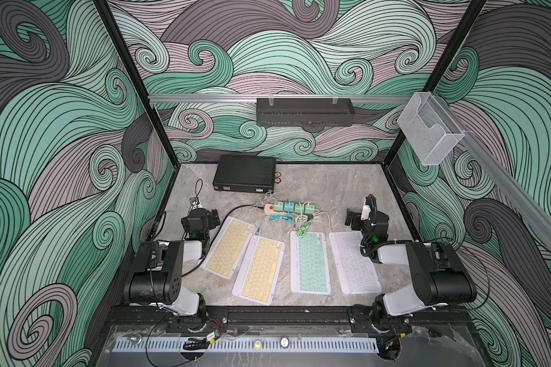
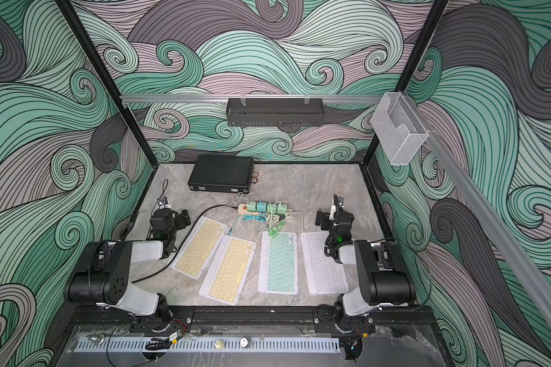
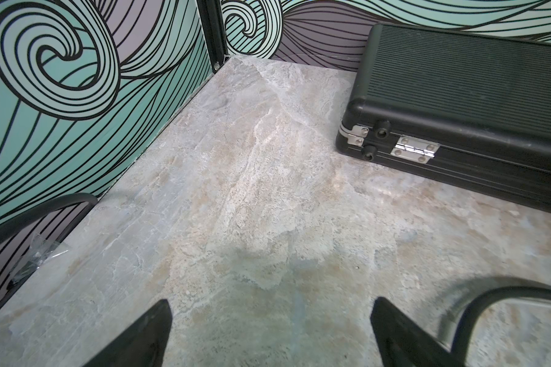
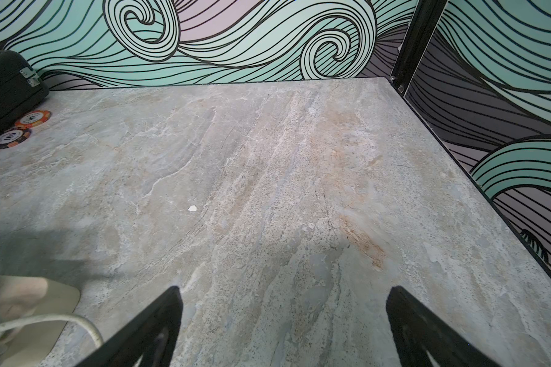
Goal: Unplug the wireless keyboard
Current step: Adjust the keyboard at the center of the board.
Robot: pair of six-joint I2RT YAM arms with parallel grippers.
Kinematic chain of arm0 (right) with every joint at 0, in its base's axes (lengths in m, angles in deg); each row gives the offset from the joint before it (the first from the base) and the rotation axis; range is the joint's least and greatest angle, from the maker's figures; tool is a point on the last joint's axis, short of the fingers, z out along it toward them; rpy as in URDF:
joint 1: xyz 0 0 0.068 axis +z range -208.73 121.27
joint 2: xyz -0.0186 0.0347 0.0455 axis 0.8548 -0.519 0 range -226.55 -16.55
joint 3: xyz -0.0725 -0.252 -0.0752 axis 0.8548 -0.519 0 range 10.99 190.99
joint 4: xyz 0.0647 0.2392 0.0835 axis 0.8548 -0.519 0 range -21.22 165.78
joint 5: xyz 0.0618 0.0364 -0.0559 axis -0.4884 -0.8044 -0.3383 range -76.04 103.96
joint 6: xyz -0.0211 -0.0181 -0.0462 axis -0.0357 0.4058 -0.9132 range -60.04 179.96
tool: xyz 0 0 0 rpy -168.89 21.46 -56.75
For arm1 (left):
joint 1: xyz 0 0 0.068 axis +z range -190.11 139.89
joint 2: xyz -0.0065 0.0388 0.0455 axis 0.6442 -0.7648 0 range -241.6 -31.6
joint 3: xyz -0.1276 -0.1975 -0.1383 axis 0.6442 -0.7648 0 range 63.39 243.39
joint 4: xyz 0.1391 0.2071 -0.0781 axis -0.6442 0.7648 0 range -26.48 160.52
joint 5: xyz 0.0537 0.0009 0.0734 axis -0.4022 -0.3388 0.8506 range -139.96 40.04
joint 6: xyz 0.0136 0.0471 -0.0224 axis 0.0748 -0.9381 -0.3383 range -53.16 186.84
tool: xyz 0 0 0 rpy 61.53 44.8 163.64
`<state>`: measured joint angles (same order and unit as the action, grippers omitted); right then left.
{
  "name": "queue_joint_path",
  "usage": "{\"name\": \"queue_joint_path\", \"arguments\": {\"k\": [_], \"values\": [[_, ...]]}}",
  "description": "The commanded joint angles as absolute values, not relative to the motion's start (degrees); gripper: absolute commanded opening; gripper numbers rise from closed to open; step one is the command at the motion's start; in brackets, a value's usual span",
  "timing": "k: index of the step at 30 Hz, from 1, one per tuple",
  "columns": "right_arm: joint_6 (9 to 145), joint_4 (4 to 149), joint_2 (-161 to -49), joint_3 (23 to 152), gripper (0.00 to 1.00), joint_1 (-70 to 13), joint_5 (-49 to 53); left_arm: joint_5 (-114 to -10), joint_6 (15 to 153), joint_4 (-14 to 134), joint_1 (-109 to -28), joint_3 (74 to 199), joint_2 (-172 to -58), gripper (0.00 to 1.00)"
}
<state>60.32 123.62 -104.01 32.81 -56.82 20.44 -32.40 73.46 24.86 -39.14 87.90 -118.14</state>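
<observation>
Several flat keyboards lie side by side in both top views: two yellow ones (image 1: 229,248) (image 1: 259,270), a teal one (image 1: 310,262) and a white one (image 1: 353,263). Behind them sits a cream power strip (image 1: 287,208) (image 4: 29,295) holding green and blue chargers. From it a teal cable (image 1: 277,218) reaches the second yellow keyboard, a green cable (image 1: 303,230) the teal one, and a white cable (image 1: 330,222) the white one. My left gripper (image 1: 204,213) (image 3: 271,302) hangs open over bare table left of the keyboards. My right gripper (image 1: 360,219) (image 4: 284,289) hangs open to their right, empty.
A black ribbed case (image 1: 244,174) (image 3: 458,95) lies at the back, with two poker chips (image 1: 278,177) (image 4: 32,117) beside it. A black power cord (image 1: 236,209) runs left from the strip. Patterned walls close three sides; a black basket (image 1: 304,111) and a clear box (image 1: 430,133) hang on rails.
</observation>
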Motion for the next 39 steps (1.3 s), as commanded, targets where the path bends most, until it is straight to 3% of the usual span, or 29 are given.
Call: {"name": "queue_joint_path", "arguments": {"k": [1, 7, 11, 13, 16, 19, 25, 29, 32, 36, 39], "values": [[59.2, 124.8, -104.5, 33.6, 0.99, -57.0, 21.0, -31.8, 72.9, 23.8, -38.9, 89.4, -118.7, 0.99], [59.0, 125.7, -104.2, 33.4, 0.99, -56.7, 21.5, -31.9, 72.9, 23.8, -38.9, 89.3, -118.5, 0.98], [57.9, 118.9, -98.9, 34.5, 0.99, -54.5, 26.1, -35.1, 70.6, 23.6, -38.9, 88.9, -116.7, 0.99], [58.9, 115.2, -95.5, 34.4, 0.99, -53.6, 28.9, -38.3, 69.4, 31.5, -38.9, 90.6, -110.8, 0.99], [61.0, 111.5, -90.2, 33.7, 0.99, -53.6, 30.1, -34.7, 75.5, 49.3, -38.9, 96.4, -106.3, 0.99], [64.3, 108.9, -83.0, 31.9, 0.99, -53.3, 29.4, -39.1, 74.5, 46.9, -39.0, 93.7, -103.3, 0.99], [76.6, 98.2, -70.3, 33.0, 0.99, -53.3, 18.8, -40.2, 81.3, 49.9, -39.0, 89.8, -91.4, 0.99], [81.2, 88.4, -67.6, 38.6, 0.99, -53.3, 4.3, -52.8, 81.8, 58.2, -39.0, 90.5, -86.0, 0.99], [89.1, 86.1, -65.2, 38.2, 0.99, -53.5, 6.7, -52.8, 87.6, 54.8, -39.0, 88.2, -82.6, 0.98], [92.1, 100.0, -62.1, 32.3, 0.99, -53.3, -2.1, -38.4, 102.4, 66.6, -38.8, 90.7, -80.1, 0.99], [93.8, 100.7, -60.4, 31.7, 0.99, -52.2, -1.4, -44.7, 98.1, 70.1, -38.6, 93.1, -79.4, 0.99]]}}
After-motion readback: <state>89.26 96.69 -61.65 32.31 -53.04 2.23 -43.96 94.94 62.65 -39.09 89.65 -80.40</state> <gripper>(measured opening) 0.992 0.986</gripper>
